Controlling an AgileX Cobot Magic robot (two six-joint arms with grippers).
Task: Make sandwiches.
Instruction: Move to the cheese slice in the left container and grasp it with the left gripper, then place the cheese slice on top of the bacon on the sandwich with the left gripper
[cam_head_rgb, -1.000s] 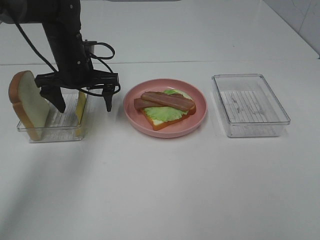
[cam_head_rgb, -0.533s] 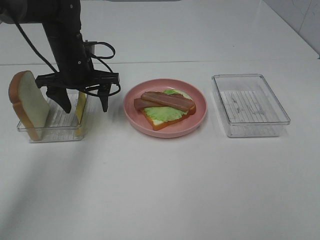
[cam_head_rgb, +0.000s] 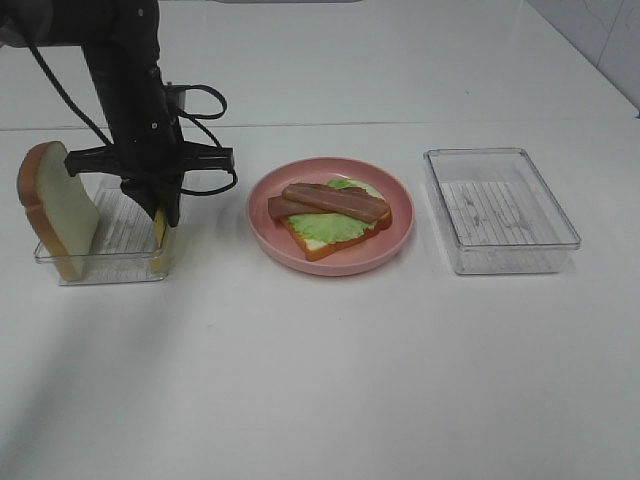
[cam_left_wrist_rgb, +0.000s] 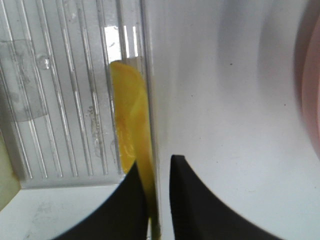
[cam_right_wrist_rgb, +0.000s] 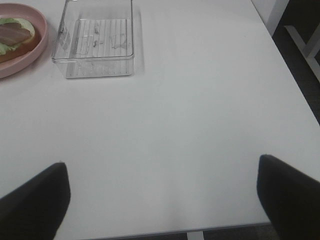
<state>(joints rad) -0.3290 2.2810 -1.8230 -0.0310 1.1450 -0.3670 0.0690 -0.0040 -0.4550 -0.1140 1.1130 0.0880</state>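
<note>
The sandwich (cam_head_rgb: 330, 213) lies unfinished on a pink plate (cam_head_rgb: 330, 266): one toast slice with green lettuce and two bacon strips on top. A yellow cheese slice (cam_head_rgb: 160, 228) (cam_left_wrist_rgb: 131, 115) stands on edge against the right wall of the left clear container (cam_head_rgb: 100, 264). My left gripper (cam_head_rgb: 163, 210) (cam_left_wrist_rgb: 155, 172) reaches down into that corner, its fingers (cam_left_wrist_rgb: 192, 205) shut on the cheese's upper edge. A white toast slice (cam_head_rgb: 58, 205) stands upright at the container's left end. My right gripper (cam_right_wrist_rgb: 162, 200) is open over bare table, holding nothing.
An empty clear container (cam_head_rgb: 500, 210) (cam_right_wrist_rgb: 97, 42) sits right of the plate (cam_right_wrist_rgb: 36, 52). The table's right edge and front edge (cam_right_wrist_rgb: 300, 100) show in the right wrist view, with dark floor beyond. The left arm's cable loops above the left container.
My left gripper's fingers, spread wide over the left container a second ago, have come together on the cheese slice. Nothing else moved.
</note>
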